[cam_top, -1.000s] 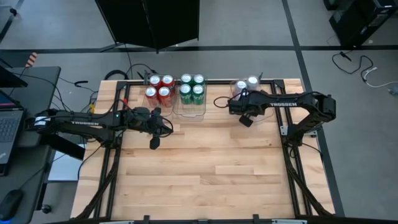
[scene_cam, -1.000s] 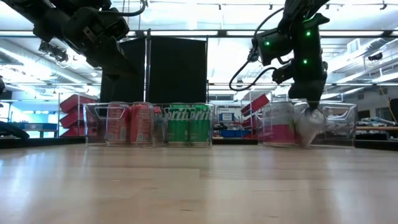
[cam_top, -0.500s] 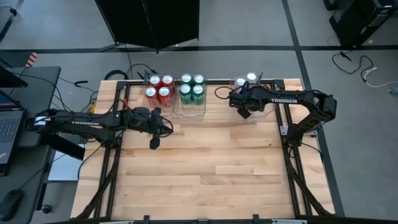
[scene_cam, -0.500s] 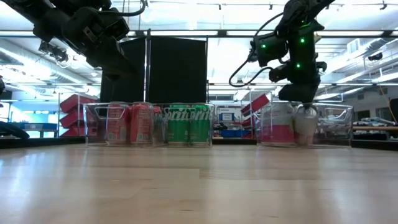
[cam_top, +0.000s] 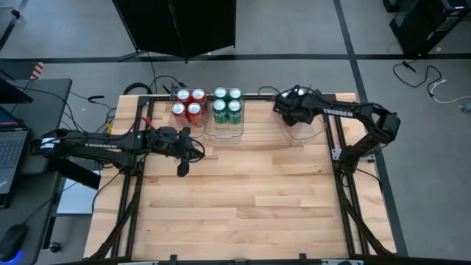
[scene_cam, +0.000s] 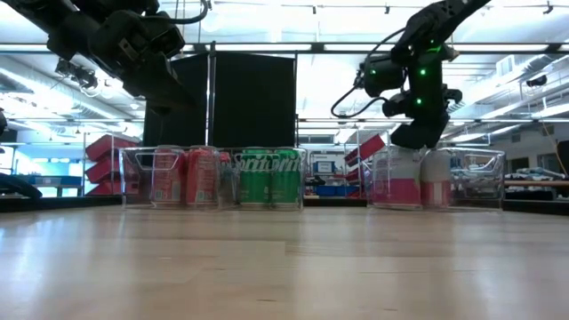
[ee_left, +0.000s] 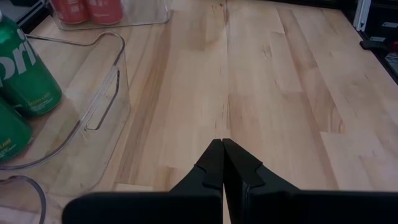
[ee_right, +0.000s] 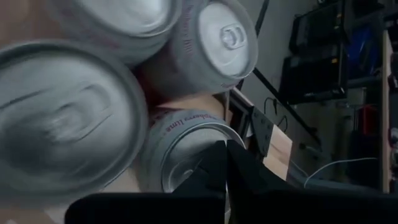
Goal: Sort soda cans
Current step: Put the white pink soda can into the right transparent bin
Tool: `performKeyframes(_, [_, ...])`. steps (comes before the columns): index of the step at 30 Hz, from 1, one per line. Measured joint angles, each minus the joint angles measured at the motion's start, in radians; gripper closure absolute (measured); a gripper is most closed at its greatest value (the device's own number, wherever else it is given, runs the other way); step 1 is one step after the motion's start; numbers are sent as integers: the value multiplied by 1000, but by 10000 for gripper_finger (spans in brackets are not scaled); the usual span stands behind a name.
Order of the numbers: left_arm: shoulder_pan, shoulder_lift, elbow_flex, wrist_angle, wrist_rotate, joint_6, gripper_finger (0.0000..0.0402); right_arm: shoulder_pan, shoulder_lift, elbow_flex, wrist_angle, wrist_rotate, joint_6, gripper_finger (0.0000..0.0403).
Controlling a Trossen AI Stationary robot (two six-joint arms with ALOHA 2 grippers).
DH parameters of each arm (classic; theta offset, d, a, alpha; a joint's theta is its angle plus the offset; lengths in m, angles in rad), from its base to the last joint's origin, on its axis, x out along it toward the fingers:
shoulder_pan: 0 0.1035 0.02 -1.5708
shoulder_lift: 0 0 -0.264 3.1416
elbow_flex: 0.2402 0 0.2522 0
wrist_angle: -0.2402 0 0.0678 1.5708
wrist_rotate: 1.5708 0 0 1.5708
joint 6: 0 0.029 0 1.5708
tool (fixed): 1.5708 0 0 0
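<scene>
Red soda cans point(cam_top: 188, 104) and green soda cans point(cam_top: 227, 104) stand upright in two clear bins at the table's far edge. Silver-white soda cans point(scene_cam: 436, 178) stand in a third clear bin point(cam_top: 305, 131) at the far right. My right arm hides most of them in the high view. My right gripper point(ee_right: 225, 144) is shut and slants down just over their silver tops point(ee_right: 211, 37). My left gripper point(cam_top: 182, 170) hangs shut above bare wood, near the green cans' bin point(ee_left: 93, 106), and holds nothing. My right gripper's shut fingertips lie right over the rim of one silver-white can's top point(ee_right: 186, 163), coming from above at a slant. I cannot tell whether they touch it. The cans stand upright in the bin.
The wooden table top point(cam_top: 243, 199) lies open from the middle to the near edge. A black frame rail point(cam_top: 243, 96) runs along the far edge behind the bins. A laptop and cables sit off the table to the left point(cam_top: 11, 151).
My right gripper has swung toward the table's far edge across the right bin, and its wrist has rolled. Its shut fingertips were at about can-top height at the bin's near side beside a silver-white can. They are now above the can tops. The cans stand upright.
</scene>
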Motion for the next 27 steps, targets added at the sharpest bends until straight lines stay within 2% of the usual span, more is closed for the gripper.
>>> performKeyframes(12, [0,0,0,-9,0,0,401,-106,-4,-1,120,-55,-105,402])
performKeyframes(18, [0,0,0,-9,0,0,401,-103,-92,-4,106,-110,-120,393])
performKeyframes(22, [0,0,0,-9,0,-4,401,-101,-180,25,45,-147,-96,382])
performKeyframes(27, [0,0,0,-12,0,-19,401,-100,-263,23,-89,-244,-5,386])
